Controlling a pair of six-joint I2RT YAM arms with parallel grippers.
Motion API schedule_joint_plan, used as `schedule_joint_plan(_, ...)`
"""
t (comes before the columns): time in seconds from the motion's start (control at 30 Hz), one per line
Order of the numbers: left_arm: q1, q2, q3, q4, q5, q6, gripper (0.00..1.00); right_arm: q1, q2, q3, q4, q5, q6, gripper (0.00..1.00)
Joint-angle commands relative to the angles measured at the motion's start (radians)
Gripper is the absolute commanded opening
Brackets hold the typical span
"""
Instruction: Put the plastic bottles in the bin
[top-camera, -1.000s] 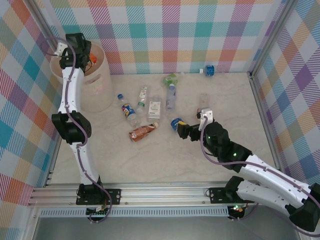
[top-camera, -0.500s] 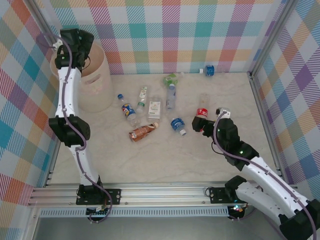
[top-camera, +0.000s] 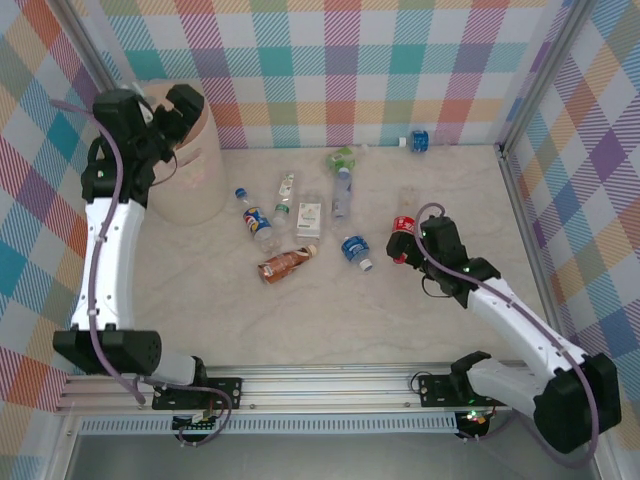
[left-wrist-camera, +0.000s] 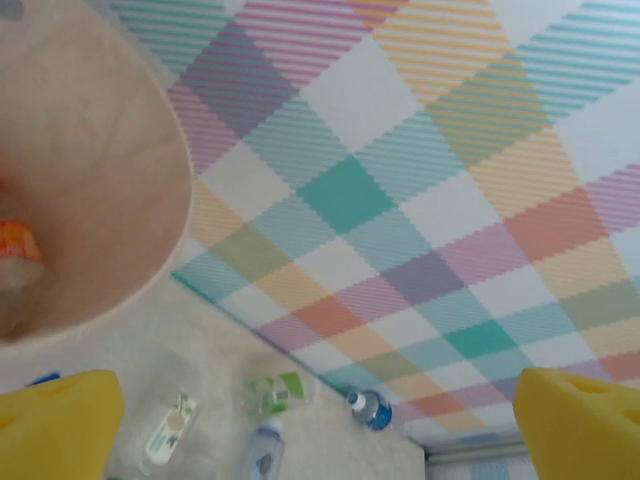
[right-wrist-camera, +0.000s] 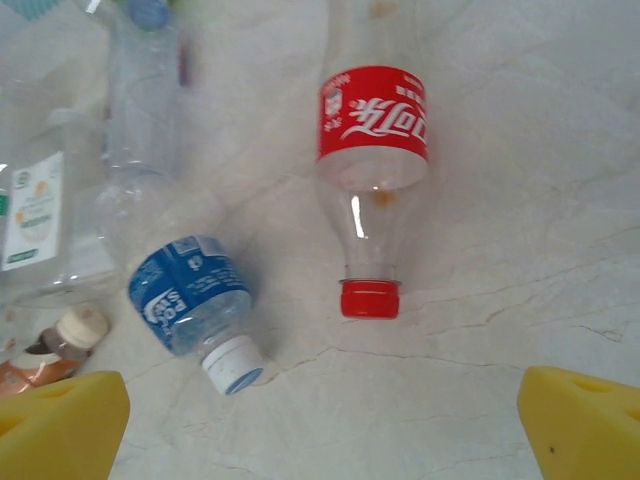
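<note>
One bottle landed in the bin; left end effector spread empty, right end effector spread, now over red-labelled bottle

Pastel plaid walls enclose a pale, evenly lit, marble-patterned worktop; an aluminium rail borders its near edge.
</note>
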Motion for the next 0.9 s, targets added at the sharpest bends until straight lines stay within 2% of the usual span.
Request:
schedule_joint_plan(0.0,-0.012,-0.106,-0.111,0.061,0.087,0.019,1.00,-0.056,0.068,0.067,-0.035,-0.081,-0.042,1.00)
schedule_joint_plan(0.23,-0.012,-0.286,-0.295,-0.062,0.020,0.145,1.00,-0.164,0.231,0.158,-0.026,-0.223,-0.113,1.00)
schedule_joint_plan(0.37,-0.012,-0.335,-0.364,-0.107,0.014,0.176,1.00,-0.189,0.317,0.204,-0.016,-0.195,-0.127,1.00)
schedule_joint_plan(0.5,-0.010,-0.352,-0.408,-0.179,-0.042,0.196,1.00,-0.197,0.408,0.255,-0.014,-0.189,-0.166,1.00)
schedule_joint_plan(0.63,-0.010,-0.376,-0.467,-0.185,-0.054,0.187,1.00,-0.197,0.514,0.321,-0.026,-0.202,-0.221,0.95)
schedule_joint_plan(0.87,-0.010,-0.387,-0.514,-0.191,-0.087,0.167,1.00,-0.194,0.670,0.425,-0.038,-0.135,-0.207,0.92)
